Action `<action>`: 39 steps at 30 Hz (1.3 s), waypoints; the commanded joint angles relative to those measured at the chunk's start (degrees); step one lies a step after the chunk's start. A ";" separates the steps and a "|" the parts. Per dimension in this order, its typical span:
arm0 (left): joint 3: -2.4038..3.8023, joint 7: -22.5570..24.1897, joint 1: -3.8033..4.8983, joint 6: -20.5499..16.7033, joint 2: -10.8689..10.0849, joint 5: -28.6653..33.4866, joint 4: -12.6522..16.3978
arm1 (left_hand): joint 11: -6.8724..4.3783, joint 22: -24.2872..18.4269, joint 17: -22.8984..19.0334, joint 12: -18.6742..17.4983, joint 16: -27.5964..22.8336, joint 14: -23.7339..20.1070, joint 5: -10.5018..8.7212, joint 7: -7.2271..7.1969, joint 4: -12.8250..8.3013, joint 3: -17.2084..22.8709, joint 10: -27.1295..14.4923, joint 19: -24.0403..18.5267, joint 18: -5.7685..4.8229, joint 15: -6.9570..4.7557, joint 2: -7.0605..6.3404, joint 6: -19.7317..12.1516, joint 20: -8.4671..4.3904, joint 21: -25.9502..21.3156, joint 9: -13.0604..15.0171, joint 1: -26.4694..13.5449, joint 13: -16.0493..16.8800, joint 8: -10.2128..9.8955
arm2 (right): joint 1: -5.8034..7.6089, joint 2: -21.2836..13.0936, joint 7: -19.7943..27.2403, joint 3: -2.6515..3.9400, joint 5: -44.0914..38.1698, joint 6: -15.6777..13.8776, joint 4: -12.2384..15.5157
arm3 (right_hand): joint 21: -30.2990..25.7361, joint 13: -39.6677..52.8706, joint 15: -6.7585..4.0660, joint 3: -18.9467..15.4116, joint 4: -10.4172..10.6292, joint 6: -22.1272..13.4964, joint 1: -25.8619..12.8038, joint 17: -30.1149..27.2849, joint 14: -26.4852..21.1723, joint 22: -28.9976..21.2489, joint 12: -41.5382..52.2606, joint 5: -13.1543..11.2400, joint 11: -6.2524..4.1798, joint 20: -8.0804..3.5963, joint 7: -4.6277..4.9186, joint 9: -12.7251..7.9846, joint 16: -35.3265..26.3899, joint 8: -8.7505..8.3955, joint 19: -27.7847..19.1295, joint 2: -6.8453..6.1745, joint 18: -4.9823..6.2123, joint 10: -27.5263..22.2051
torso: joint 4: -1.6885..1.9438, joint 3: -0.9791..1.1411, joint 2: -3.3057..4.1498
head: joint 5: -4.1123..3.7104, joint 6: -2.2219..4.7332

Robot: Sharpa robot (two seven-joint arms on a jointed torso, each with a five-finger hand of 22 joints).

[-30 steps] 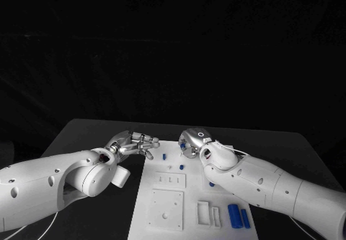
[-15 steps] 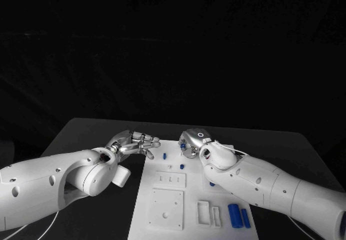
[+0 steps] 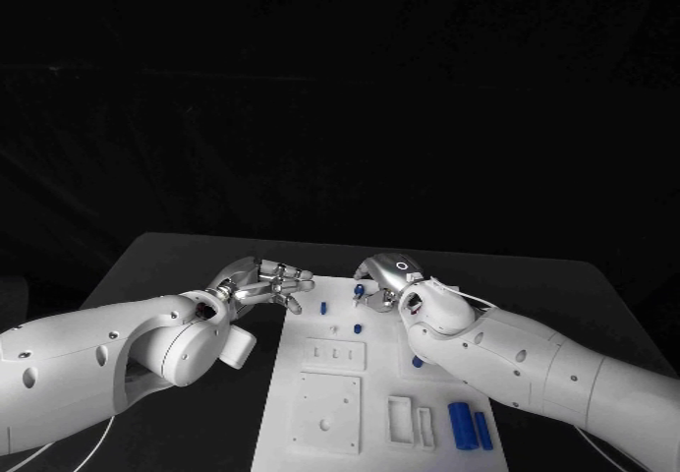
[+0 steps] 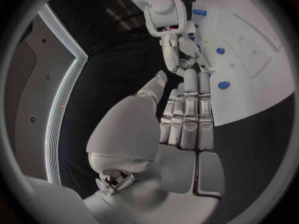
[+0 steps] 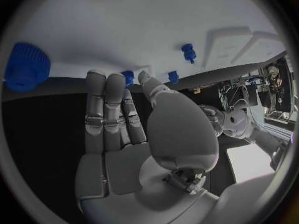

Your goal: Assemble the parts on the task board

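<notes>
left robot hand: empty, fingers straight and close together, over task board far-left edge | right robot hand: fingers extended, nothing held, at board's far end by small blue parts | two blue cylinders lie near right corner | board on black surface

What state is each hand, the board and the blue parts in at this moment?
Left hand: over the board's far left edge, fingers straight and close together, holding nothing.
Right hand: at the board's far end, fingers extended, nothing in its grip; its fingertips reach a small blue part.
Board: flat on the table.
Two blue cylinders: lying side by side on the board's near right.
Blue pegs: standing upright in the board.
</notes>
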 commanded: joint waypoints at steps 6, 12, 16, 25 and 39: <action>0.06 0.44 0.25 0.61 -0.61 -0.17 -0.25 | 0.11 -0.13 -0.12 -0.25 0.07 -0.44 0.16 0.01 0.01 -0.40 -0.51 -0.30 0.38 0.10 -0.05 -0.57 0.03 0.12 0.00 -0.49 0.09 -0.37 | 0.09 -6.08 0.61 1.64 3.01 -3.37 7.64 | 0.04 0.08 0.15 0.77 -0.83 0.11 0.22 -0.01 -0.15 0.75 -0.21 0.52 -0.58 -0.04 0.00 -0.04 0.31 -0.12 1.81 0.31 0.33 3.94 | -0.58 0.17 -0.13 | 0.13 0.35; 0.06 0.61 0.33 0.89 -1.13 -0.17 -0.20 | 0.12 -0.22 -0.16 -0.25 0.04 -0.44 0.13 0.02 0.02 -0.55 -0.53 -0.29 0.37 0.12 -0.21 -0.59 0.05 0.07 0.00 -0.57 0.09 -0.37 | 0.16 -10.71 0.64 4.86 5.38 1.94 11.01 | -1.80 0.12 -0.60 0.75 -3.22 -0.56 -0.09 -0.19 -0.38 0.66 -0.22 4.39 -1.34 -0.71 0.80 -0.03 -0.17 -0.11 1.43 0.71 -0.19 6.51 | -1.19 0.40 -0.13 | 0.32 0.64; 0.06 0.69 0.35 1.02 -1.37 -0.17 -0.13 | 0.12 -0.25 -0.17 -0.25 0.02 -0.46 0.13 0.02 -0.06 -0.58 -0.52 -0.30 0.37 0.11 -0.29 -0.62 0.06 0.04 0.00 -0.47 0.09 -0.37 | 0.17 -13.54 0.74 6.45 6.80 4.82 11.88 | -2.38 0.16 -0.85 0.01 -5.22 -0.77 -0.85 -0.14 -0.23 0.85 -0.20 4.93 -1.76 -1.11 1.26 -0.03 -0.45 -0.11 1.57 1.27 -0.78 8.43 | -1.53 0.47 -0.28 | 0.25 0.66; 0.04 0.72 0.37 1.22 -1.37 -0.16 -0.20 | 0.12 -0.25 -0.17 -0.25 0.02 -0.46 0.13 0.02 -0.06 -0.58 -0.52 -0.30 0.37 0.11 -0.29 -0.62 0.06 0.04 0.00 -0.47 0.09 -0.37 | 0.17 -15.98 0.98 7.28 8.51 9.80 11.62 | 3.11 38.57 -4.26 -4.88 -7.17 -0.23 -0.90 6.29 -1.90 4.97 33.91 3.66 -7.31 -4.71 0.67 0.26 1.91 0.34 1.44 2.49 -4.31 14.14 | -1.55 0.61 -0.25 | 0.22 0.46; 0.00 0.68 0.36 1.59 -0.84 -0.16 -0.59 | 0.13 -0.39 -0.23 -0.25 -0.03 -0.46 0.14 0.03 -0.10 -0.73 -0.54 -0.28 0.35 0.12 -0.26 -0.61 0.08 -0.05 0.01 -0.42 0.09 -0.35 | 0.13 -13.96 1.49 7.37 10.82 16.12 6.54 | 32.94 61.76 -3.26 -7.91 -4.88 -3.03 -1.87 37.56 0.20 10.97 57.65 6.81 -6.28 -3.46 1.34 0.13 11.10 -0.06 0.82 2.11 -4.41 16.32 | -1.45 0.45 -0.19 | -0.29 0.02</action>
